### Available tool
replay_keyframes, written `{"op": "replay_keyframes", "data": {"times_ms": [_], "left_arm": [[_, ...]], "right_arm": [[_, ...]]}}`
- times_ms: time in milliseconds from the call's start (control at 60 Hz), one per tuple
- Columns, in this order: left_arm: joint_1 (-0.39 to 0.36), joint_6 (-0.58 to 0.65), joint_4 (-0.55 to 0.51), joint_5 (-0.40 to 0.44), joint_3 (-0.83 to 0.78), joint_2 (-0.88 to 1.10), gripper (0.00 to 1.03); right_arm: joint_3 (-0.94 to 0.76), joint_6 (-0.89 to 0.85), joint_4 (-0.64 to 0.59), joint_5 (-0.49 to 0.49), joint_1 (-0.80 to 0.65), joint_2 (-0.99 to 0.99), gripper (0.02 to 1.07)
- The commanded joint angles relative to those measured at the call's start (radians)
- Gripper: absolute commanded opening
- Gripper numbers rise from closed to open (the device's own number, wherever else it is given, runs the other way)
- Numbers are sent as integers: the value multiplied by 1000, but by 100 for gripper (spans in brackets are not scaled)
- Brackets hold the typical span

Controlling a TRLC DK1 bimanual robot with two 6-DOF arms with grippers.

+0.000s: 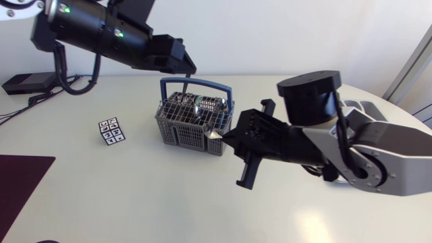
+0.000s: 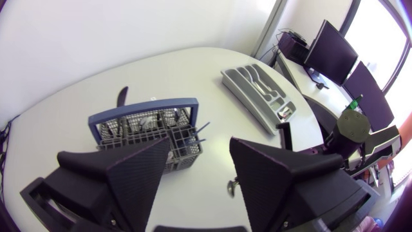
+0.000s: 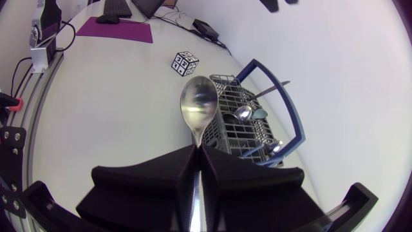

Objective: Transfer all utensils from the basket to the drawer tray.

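Gripping a shiny silver metal spoon (image 3: 197, 103) tight in the right gripper (image 3: 198, 149), arm level at four o'clock of the grey blue-handled plastic basket (image 1: 179, 131); hovering at twelve o'clock with left gripper (image 2: 201, 145) spread wide, empty.

Grey mesh basket (image 1: 192, 125), blue handle (image 1: 196, 82). Shiny silver spoon (image 3: 197, 103). Light grey drawer tray (image 2: 257, 96). Cube (image 1: 111, 131) with black-and-white square patterns. White desk (image 1: 135, 196), dark purple mat (image 1: 17, 182). Matte black left pincer (image 2: 200, 140) and right pincer (image 3: 196, 147).
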Motion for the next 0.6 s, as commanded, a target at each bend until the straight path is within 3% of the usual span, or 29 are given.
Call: {"op": "replay_keyframes", "data": {"times_ms": [0,133,250,317,367,583], "left_arm": [[48,44,5,-12,-22,-16,75],[126,108,58,-13,-134,-10,73],[166,128,176,-18,-246,4,51],[175,140,245,-45,-292,31,30],[178,142,278,-45,-310,57,24],[157,147,382,-101,-330,180,20]], "right_arm": [[-27,-3,-49,-48,-70,-63,12],[-42,-48,-138,-133,-194,-124,12],[-52,-94,-204,-210,-316,-165,12],[-58,-120,-236,-252,-386,-179,12],[-62,-146,-260,-282,-438,-190,12],[-81,-272,-337,-391,-654,-198,12]]}}
